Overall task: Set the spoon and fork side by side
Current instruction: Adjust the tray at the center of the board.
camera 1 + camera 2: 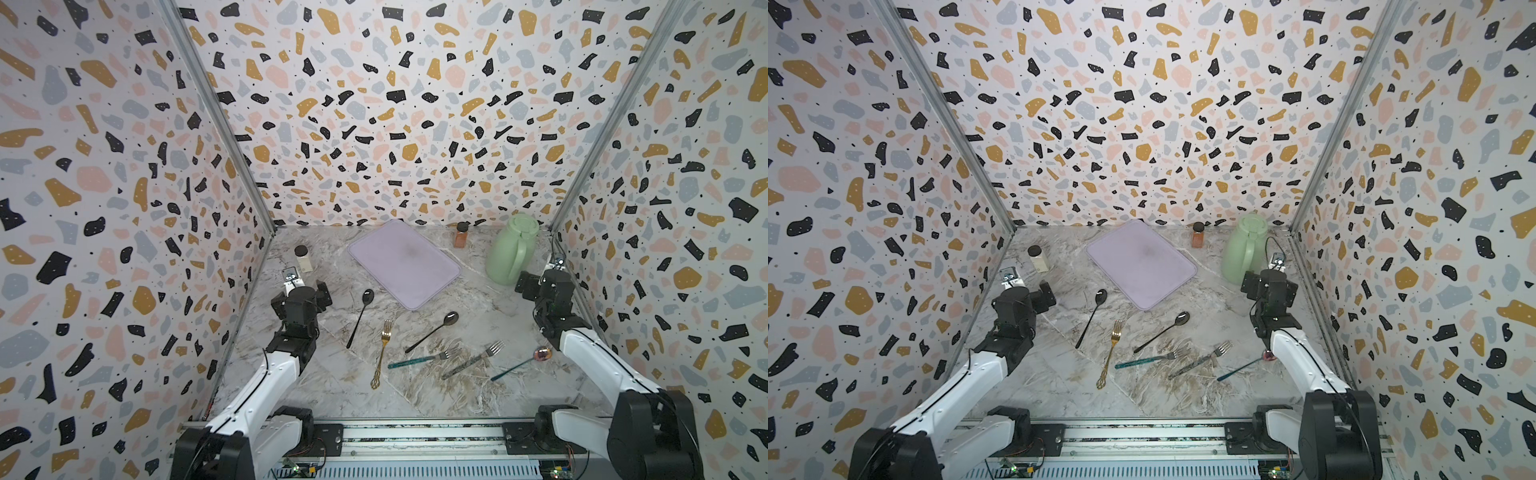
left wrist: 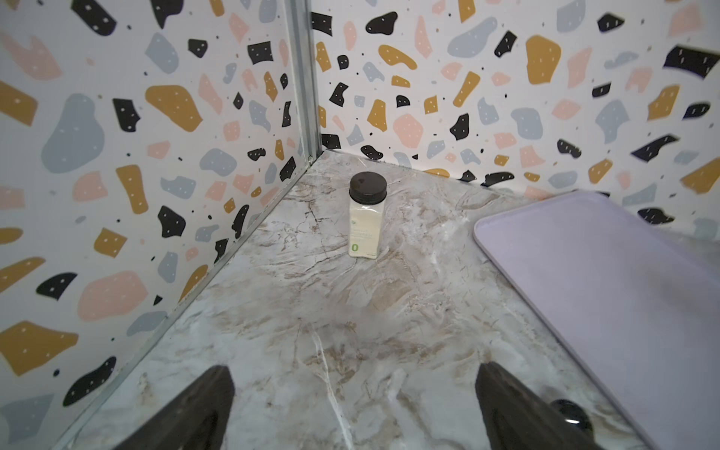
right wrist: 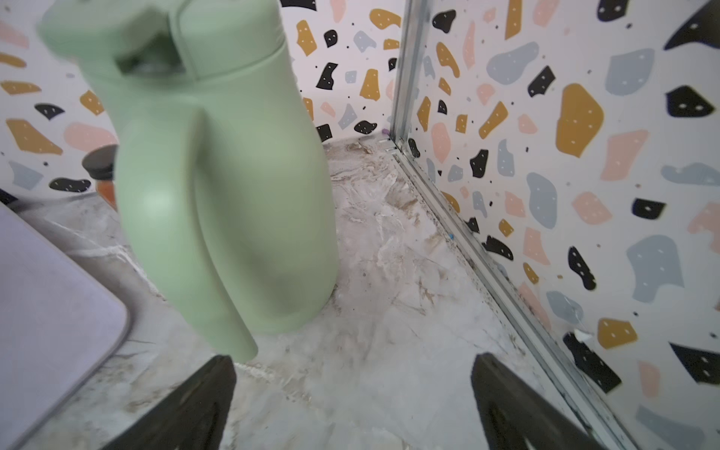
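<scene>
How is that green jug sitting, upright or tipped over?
Upright. The jug stands on its base on the table, with its lid at the top and its handle running down its side.

Left arm [image 1: 266, 374] and right arm [image 1: 594, 353]: white shells, black joints, thin black cables; left hand [image 2: 352, 366] and right hand [image 3: 351, 357] black.

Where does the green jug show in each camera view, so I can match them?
In a top view: the green jug stands in the far right corner of the table.
In a top view: same corner.
Left wrist: not in it.
Right wrist: close ahead of the open right end effector, handle toward the camera.
Shared landmark: the lilac tray, in all four views.
</scene>
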Robot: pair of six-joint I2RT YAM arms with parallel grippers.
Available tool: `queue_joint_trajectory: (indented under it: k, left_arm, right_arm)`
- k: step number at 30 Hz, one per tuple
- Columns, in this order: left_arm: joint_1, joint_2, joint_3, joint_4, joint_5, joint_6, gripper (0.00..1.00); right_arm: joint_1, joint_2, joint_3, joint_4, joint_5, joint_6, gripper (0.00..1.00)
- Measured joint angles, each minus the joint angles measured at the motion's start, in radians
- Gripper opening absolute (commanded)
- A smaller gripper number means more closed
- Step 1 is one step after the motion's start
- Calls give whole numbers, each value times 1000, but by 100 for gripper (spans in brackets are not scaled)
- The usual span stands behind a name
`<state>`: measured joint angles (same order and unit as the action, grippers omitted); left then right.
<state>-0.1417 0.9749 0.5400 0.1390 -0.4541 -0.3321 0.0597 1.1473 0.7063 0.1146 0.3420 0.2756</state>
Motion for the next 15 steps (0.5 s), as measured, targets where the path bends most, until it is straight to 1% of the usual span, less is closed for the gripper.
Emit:
queue_joint_trajectory:
  k: [2,3,4,7,9,11,15]
  left_arm:
    - [0,-40,50,-97,11,-91,100]
    - [0,-56,74,-145,33,-139,100]
    - [0,-70,100,-200,80,-185,100]
    - [0,-76,160,-322,190,-257,100]
    - [0,-77,200,-404,265,-281,100]
    - [0,-83,240,-476,340,-287,100]
    - [0,-103,326,-615,471,-281,100]
  right_arm:
    - [-1,-40,87,-159,-20,72,100]
    - [-1,-57,116,-222,-50,102,98]
    - [-2,-78,144,-297,-111,136,96]
    - [-2,-98,172,-426,-258,198,90]
    - [10,-89,189,-514,-336,240,86]
    - [34,-78,202,-589,-388,273,84]
    - [145,-73,217,-688,-424,333,82]
